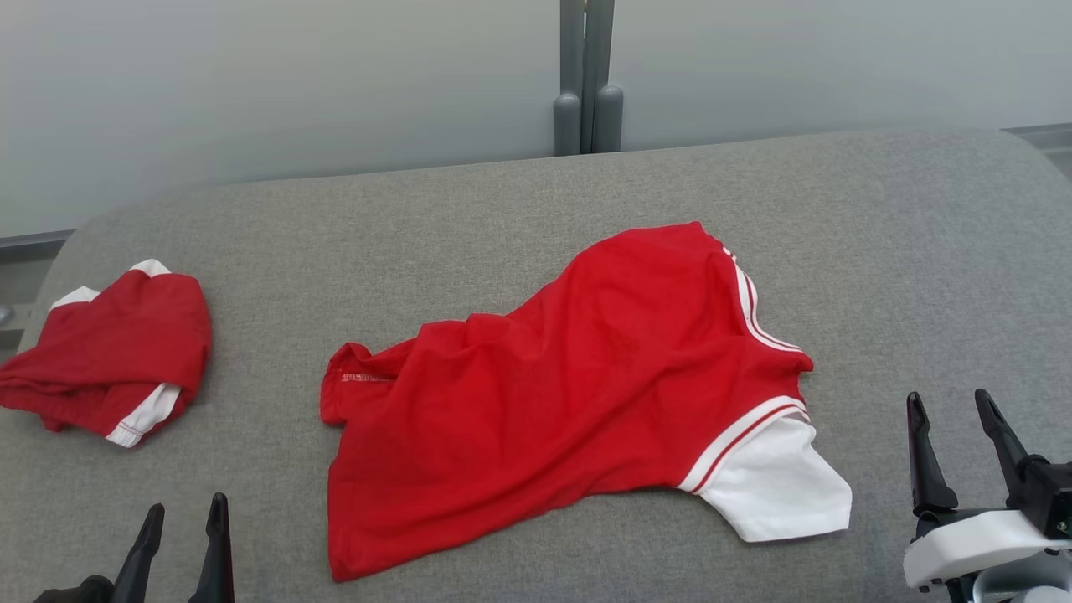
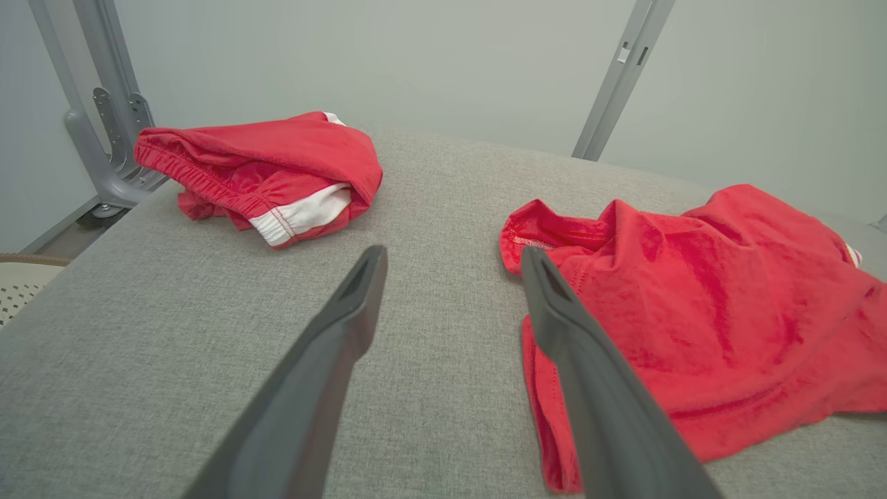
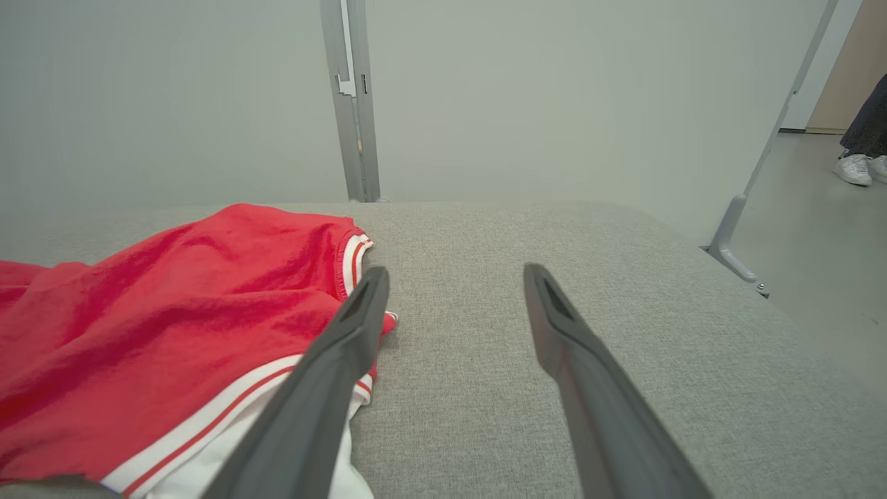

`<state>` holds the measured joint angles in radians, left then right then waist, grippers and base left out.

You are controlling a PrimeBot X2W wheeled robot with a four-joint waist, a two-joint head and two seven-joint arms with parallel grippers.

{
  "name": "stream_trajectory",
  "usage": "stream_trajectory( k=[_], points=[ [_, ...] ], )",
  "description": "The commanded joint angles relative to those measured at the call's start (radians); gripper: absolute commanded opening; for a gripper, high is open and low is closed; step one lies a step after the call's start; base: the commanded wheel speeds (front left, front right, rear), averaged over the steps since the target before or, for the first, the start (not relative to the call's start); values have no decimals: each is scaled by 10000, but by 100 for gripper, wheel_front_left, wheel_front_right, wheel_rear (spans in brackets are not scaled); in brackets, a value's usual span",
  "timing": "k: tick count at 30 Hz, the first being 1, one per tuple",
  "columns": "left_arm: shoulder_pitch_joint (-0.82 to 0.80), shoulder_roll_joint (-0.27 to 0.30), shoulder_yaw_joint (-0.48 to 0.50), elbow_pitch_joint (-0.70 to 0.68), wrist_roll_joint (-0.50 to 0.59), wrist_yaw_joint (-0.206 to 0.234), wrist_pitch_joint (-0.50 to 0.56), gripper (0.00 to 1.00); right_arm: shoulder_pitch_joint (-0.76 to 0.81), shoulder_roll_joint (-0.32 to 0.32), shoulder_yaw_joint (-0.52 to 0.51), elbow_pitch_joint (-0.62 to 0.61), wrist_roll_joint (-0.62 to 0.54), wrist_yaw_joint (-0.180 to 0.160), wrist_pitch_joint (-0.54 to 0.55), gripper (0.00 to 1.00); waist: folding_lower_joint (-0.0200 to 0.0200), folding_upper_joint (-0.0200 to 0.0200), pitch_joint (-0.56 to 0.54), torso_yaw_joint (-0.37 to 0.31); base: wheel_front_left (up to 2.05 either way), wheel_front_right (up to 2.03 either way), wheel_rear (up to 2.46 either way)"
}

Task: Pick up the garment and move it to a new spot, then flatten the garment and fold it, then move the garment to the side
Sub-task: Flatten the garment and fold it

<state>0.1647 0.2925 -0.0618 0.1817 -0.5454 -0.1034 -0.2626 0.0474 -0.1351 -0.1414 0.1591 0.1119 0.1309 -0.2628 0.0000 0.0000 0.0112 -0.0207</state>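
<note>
A red garment (image 1: 578, 394) with a white sleeve and white-red trim lies rumpled in the middle of the grey padded table (image 1: 519, 209). My left gripper (image 1: 186, 515) is open at the near left edge, short of the garment's lower left corner; in the left wrist view the garment (image 2: 707, 305) lies just right of the open left gripper (image 2: 454, 256). My right gripper (image 1: 950, 404) is open to the right of the white sleeve, empty. In the right wrist view the garment (image 3: 173, 312) lies left of the open right gripper (image 3: 456, 274).
A second red garment with white trim (image 1: 113, 356) lies bunched at the table's left edge, also visible as the bunched garment (image 2: 270, 173). A grey post (image 1: 586, 75) stands behind the table. A person's white shoes (image 3: 859, 168) are on the floor at the far right.
</note>
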Motion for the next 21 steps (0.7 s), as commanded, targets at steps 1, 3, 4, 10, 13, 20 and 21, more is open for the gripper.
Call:
stream_trajectory(
  k=[1, 3, 4, 10, 13, 20, 21],
  points=[
    [57, -98, 174, -11, 197, -102, -28, 100, 82, 43, -27, 15, -53, -3, -30, 100, 0, 0, 1, 7, 0, 0, 0],
    [49, -137, 215, -12, 263, -119, -28, 100, 76, 59, -29, 11, -65, -3, -30, 100, 0, 0, -5, 9, 0, 0, 0],
    [36, -163, 252, -14, 340, -158, -28, 100, 61, 69, -31, 5, -74, -3, -30, 100, 0, 0, -8, 10, 0, 0, 0],
    [-66, -343, 385, -6, 555, -262, -28, 100, -67, 59, 47, 43, -80, -3, -30, 100, 0, 0, -36, 18, 0, 0, 0],
    [-53, -356, 346, 66, 592, -270, -28, 100, -76, 41, 61, 79, -76, -3, -30, 100, 0, 0, -64, 26, 0, 0, 0],
    [-72, -342, 251, 23, 602, -282, -28, 100, -84, 20, 93, 100, -36, -3, -30, 100, 0, 0, -107, 43, 0, 0, 0],
    [-67, -326, 239, 20, 595, -281, -28, 100, -93, 16, 103, 104, -36, -3, -30, 100, 0, 0, -109, 41, 0, 0, 0]
  ],
)
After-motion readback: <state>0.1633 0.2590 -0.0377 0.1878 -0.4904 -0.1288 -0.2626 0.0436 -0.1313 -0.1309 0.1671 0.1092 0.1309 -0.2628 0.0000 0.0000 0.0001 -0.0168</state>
